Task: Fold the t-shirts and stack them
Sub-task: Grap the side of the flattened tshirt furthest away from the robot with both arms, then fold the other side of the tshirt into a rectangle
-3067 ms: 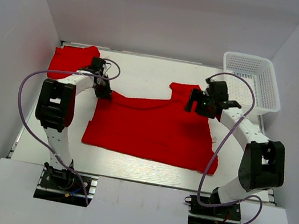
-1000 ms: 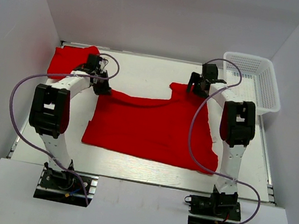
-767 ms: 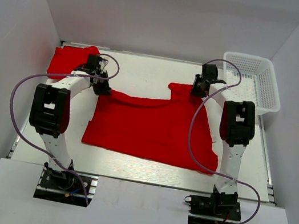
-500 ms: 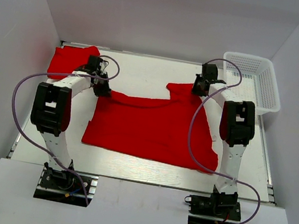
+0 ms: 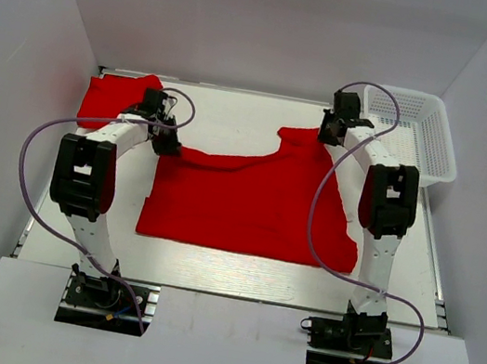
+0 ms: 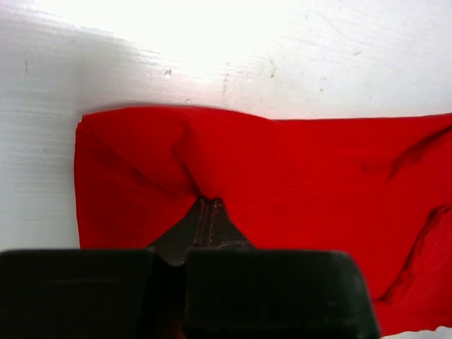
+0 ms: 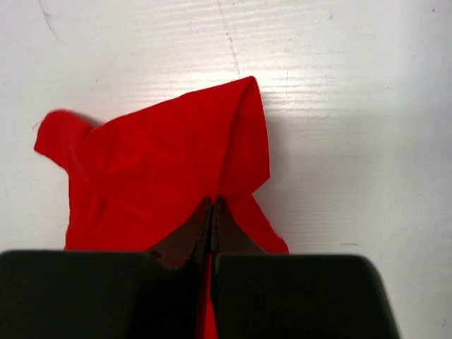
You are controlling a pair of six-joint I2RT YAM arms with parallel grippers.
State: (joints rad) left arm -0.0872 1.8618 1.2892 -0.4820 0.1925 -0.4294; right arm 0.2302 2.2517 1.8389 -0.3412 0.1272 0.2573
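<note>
On the white table, the top view shows one red t-shirt spread mostly flat in the middle, with its hem toward the left and its neckline toward the right. A second red t-shirt lies bunched in the far-left corner. The left arm crosses between the two, so I cannot tell if they touch. A white mesh basket sits in the far-right corner. The left gripper is at the spread shirt's far-left hem corner. The right gripper is at its far-right shoulder, near the basket, where the cloth rises toward it in a point. From above the jaws are too small to read, but the wrist views show them. In the left wrist view the jaws are pressed together, pinching a ridge of red cloth, with the fabric's edge at the left and bare table beyond. In the right wrist view the jaws are also clamped together, on a peaked corner of cloth with white table on three sides. Neither wrist view takes in the basket or the corner shirt.
</note>
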